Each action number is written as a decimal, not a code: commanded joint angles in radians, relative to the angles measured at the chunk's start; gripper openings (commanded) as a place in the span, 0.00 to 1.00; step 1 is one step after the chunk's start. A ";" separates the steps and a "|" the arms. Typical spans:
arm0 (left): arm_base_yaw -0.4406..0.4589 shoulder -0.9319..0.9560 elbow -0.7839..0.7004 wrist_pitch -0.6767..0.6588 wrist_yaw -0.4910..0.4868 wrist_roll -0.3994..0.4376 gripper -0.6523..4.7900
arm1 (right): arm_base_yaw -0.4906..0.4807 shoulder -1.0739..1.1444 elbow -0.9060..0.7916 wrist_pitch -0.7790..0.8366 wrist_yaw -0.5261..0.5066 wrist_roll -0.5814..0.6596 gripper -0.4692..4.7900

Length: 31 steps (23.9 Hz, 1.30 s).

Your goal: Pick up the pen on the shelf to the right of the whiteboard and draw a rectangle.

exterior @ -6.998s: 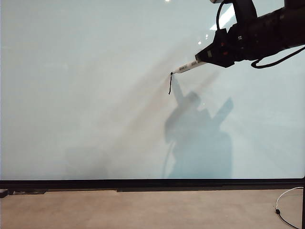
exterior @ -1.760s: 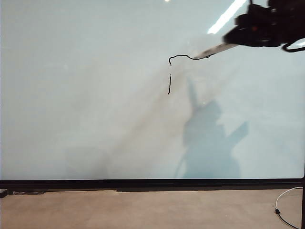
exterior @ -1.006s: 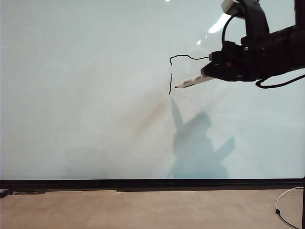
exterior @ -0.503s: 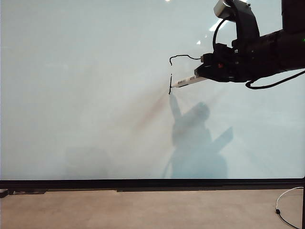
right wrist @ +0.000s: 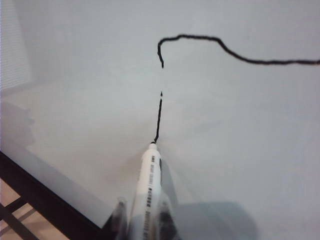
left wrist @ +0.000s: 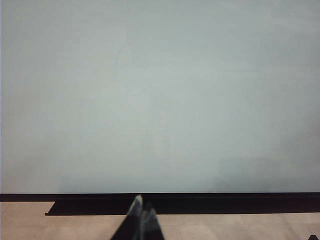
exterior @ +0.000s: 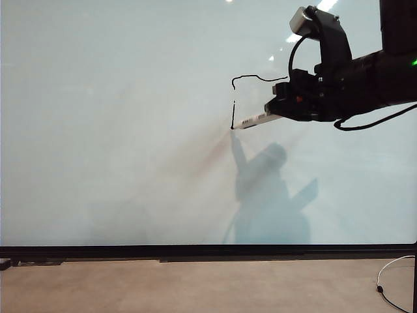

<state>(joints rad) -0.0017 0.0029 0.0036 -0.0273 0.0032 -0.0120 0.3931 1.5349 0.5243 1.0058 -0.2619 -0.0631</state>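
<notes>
Our right tool (right wrist: 142,220) pinches the pen (right wrist: 146,192), tip touching the whiteboard (exterior: 117,130) at the bottom of the unfinished rectangle's (exterior: 242,91) left stroke. Left tool (left wrist: 141,222) parked low, fingers pressed together.

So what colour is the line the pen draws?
Black: the line from the pen shows best in the right wrist view.
</notes>
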 commanded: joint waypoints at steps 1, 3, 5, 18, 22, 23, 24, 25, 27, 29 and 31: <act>0.000 0.000 0.003 0.006 0.000 0.004 0.11 | 0.002 0.007 0.009 0.017 0.001 0.007 0.08; 0.000 0.000 0.003 0.006 0.000 0.004 0.11 | 0.002 0.016 0.016 0.017 0.000 0.007 0.08; 0.000 0.000 0.003 0.006 0.000 0.004 0.11 | 0.002 0.023 0.025 0.017 0.000 0.007 0.08; 0.000 0.000 0.003 0.006 0.000 0.004 0.11 | 0.002 0.016 0.026 0.019 0.035 0.008 0.08; 0.000 0.000 0.003 0.006 0.000 0.004 0.11 | -0.002 -0.008 -0.003 0.022 0.059 0.008 0.08; 0.000 0.000 0.003 0.006 0.000 0.004 0.11 | -0.004 -0.011 -0.004 0.023 0.058 0.008 0.08; 0.000 0.000 0.003 0.005 0.000 0.004 0.11 | -0.009 -0.012 -0.004 0.023 0.058 0.008 0.08; 0.000 0.000 0.003 0.006 0.000 0.004 0.11 | -0.009 -0.014 -0.004 0.023 0.058 0.008 0.08; 0.000 0.000 0.003 0.006 0.000 0.004 0.11 | -0.009 -0.019 -0.004 0.023 0.059 0.008 0.08; 0.000 0.000 0.003 0.006 0.000 0.004 0.11 | -0.010 -0.023 -0.004 0.021 0.063 0.008 0.08; 0.000 0.000 0.003 0.006 0.000 0.004 0.11 | -0.013 -0.031 -0.004 0.016 0.067 0.008 0.08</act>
<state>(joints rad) -0.0017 0.0029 0.0036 -0.0273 0.0032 -0.0124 0.3843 1.5154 0.5167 1.0042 -0.2100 -0.0597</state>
